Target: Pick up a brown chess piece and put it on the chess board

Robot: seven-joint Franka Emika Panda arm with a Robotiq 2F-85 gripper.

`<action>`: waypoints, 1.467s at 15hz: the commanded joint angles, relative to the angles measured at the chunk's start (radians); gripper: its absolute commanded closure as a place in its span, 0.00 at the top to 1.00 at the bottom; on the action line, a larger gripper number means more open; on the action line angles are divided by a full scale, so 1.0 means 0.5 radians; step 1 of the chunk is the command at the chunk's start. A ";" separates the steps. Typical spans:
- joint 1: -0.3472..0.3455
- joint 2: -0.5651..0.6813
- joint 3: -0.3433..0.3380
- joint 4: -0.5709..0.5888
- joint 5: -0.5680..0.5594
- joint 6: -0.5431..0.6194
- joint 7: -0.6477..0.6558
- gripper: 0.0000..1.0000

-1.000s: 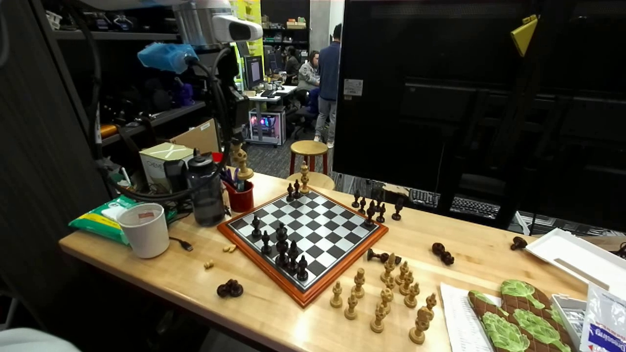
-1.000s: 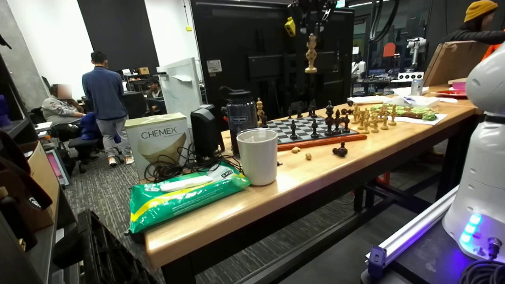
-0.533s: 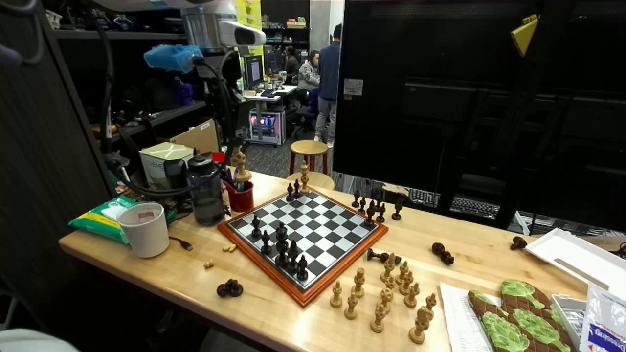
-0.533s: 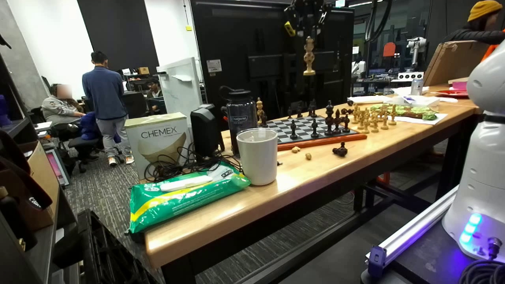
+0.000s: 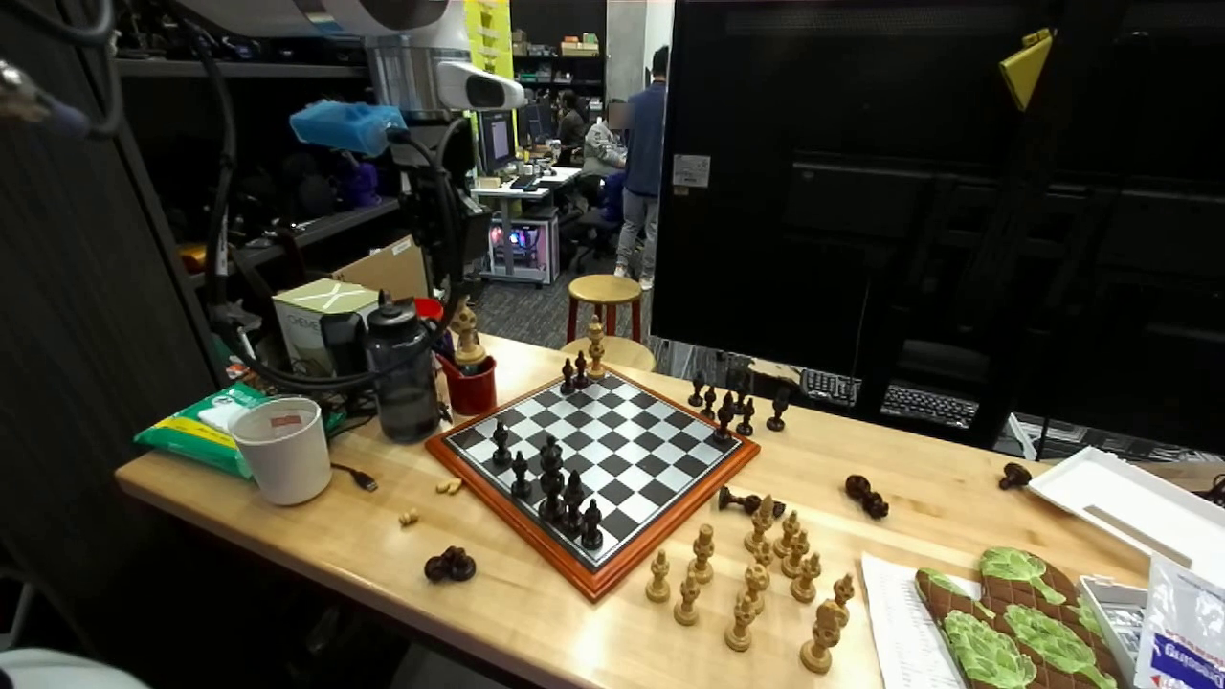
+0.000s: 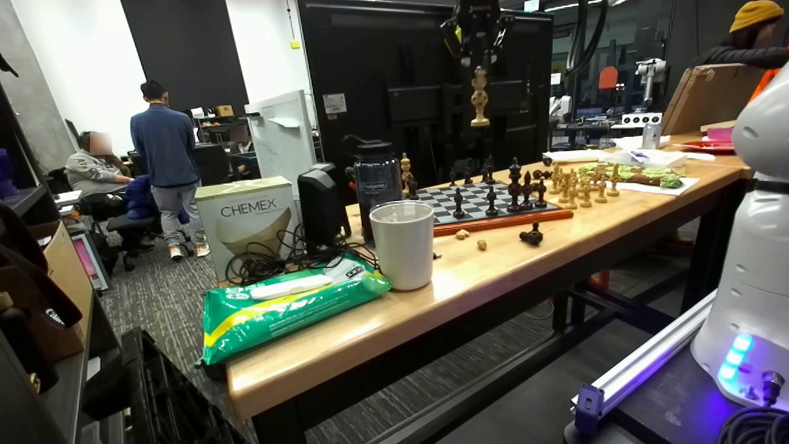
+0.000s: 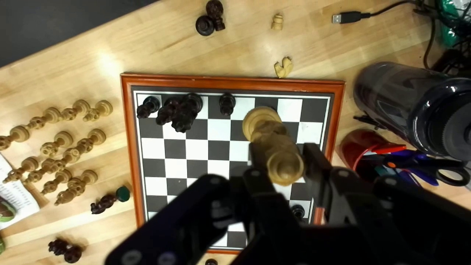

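Observation:
My gripper (image 7: 285, 158) is shut on a light brown chess piece (image 7: 270, 138), whose tip pokes up between the fingers and whose base points down. In an exterior view the piece (image 6: 479, 98) hangs upright in the air, well above the chess board (image 6: 505, 222). From the wrist, piece and gripper cover part of the checks of the board (image 7: 219, 150), near its side by the red cup. Several dark pieces stand on the board, along with another light brown piece (image 5: 595, 349) at the far corner. More light brown pieces (image 5: 703, 555) stand on the table beside the frame.
A dark water bottle (image 5: 402, 383) and a red cup (image 5: 472, 394) with scissors (image 7: 423, 165) stand close to the board. A white mug (image 6: 402, 246) is nearer the table's end. Dark pieces lie toppled on the table, such as the one by the front edge (image 5: 450, 565).
The gripper has come down with the light brown piece in its grip and drifted slightly sideways. Board and table pieces stay where they were.

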 commanded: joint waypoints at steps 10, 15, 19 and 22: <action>0.071 0.050 -0.098 -0.048 0.146 0.083 -0.084 0.08; 0.074 0.065 -0.114 -0.076 0.192 0.115 -0.117 0.08; 0.079 0.078 -0.125 -0.106 0.234 0.149 -0.150 0.08; 0.085 0.091 -0.131 -0.125 0.262 0.171 -0.172 0.08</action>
